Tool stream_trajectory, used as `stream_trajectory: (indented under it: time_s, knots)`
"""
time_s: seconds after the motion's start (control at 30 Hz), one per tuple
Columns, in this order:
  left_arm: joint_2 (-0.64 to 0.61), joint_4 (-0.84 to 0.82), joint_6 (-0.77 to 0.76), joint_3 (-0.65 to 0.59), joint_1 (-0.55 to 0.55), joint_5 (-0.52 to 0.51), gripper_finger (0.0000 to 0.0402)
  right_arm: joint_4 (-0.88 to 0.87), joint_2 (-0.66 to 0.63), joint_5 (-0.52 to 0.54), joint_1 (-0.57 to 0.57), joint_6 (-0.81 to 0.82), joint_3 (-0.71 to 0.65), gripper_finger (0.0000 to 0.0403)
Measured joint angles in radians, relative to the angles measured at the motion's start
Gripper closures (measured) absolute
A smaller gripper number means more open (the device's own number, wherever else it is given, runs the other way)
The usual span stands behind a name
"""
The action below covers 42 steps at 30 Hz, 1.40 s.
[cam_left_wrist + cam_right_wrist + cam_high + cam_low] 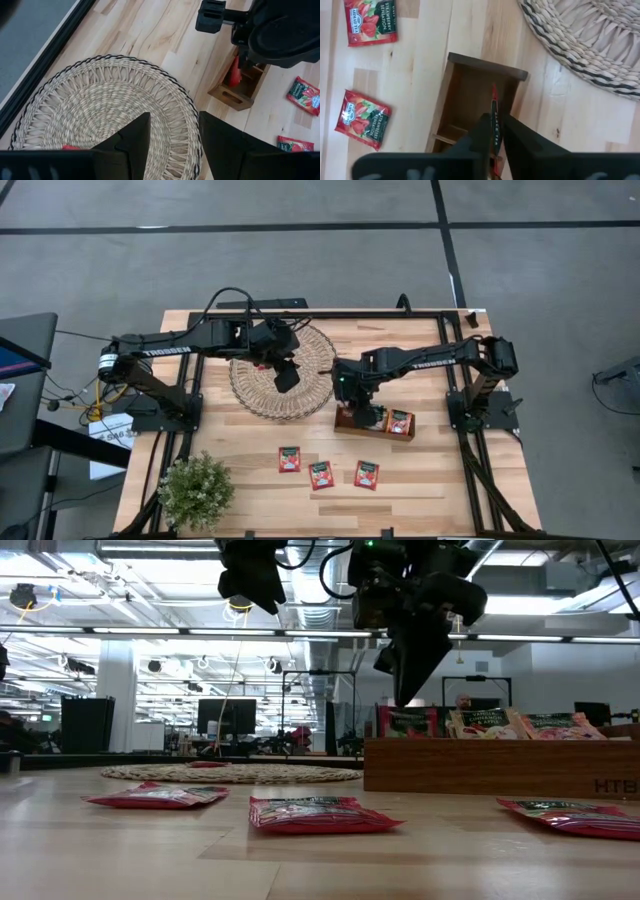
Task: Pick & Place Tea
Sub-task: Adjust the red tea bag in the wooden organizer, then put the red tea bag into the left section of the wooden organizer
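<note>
Red and held on edge, the tea sachet (494, 116) we carry is pinched between the closed fingers of our right gripper (495, 131), directly above the empty end compartment of the wooden tray (470, 92), so we judge the placing step is in hand. Next we would lower it straight into that slot and release, minding the thin walls. Three more strawberry sachets (321, 474) lie on the table (450, 480) nearer the front edge, while our left gripper (170, 137) hangs spread open over the wicker mat (90, 105)
</note>
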Motion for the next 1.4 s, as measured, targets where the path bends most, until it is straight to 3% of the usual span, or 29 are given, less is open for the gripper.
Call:
stream_trajectory:
  time_s: [0.27, 0.5, 0.63, 0.87, 1.07, 1.4]
  knots:
    - [0.000, 0.000, 0.000, 0.000, 0.000, 0.000, 0.0242, 0.001, 0.001, 0.002, -0.030, 0.013, 0.000, 0.0304]
    - [0.000, 0.000, 0.015, 0.000, 0.000, 0.000, 0.0242, -0.093, -0.050, -0.007, -0.029, 0.064, 0.051, 0.0290]
    - [0.000, -0.005, 0.027, 0.000, 0.000, 0.000, 0.0242, -0.196, -0.097, -0.041, 0.050, 0.075, 0.107, 0.0290]
    - [0.000, -0.031, 0.052, 0.000, 0.000, 0.000, 0.0242, -0.208, -0.139, -0.060, 0.287, 0.248, 0.086, 0.0290]
    - [0.000, -0.031, 0.053, 0.000, 0.000, 0.000, 0.0242, -0.107, -0.062, -0.056, 0.436, 0.426, 0.057, 0.0290]
    - [0.000, -0.034, 0.053, 0.000, 0.000, 0.000, 0.0242, -0.029, 0.146, -0.056, 0.440, 0.563, 0.056, 0.0290]
